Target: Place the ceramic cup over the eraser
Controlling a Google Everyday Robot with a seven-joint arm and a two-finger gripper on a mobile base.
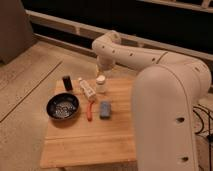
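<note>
Wooden table (85,145) bears ceramic cup (101,83) beneath jaws.

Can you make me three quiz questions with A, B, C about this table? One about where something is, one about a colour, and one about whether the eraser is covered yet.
1. Where is the gripper?
A) on the floor
B) above the ceramic cup
C) up by the wall

2. What colour is the pen?
A) orange
B) green
C) purple

3. Is the eraser covered?
A) yes, by the cup
B) yes, by a cloth
C) no, it stands bare

Answers:
B, the arm's end hangs above the cup.
A, the pen lies orange beside the dark bowl.
C, the black block stands uncovered, apart from the cup.
</note>
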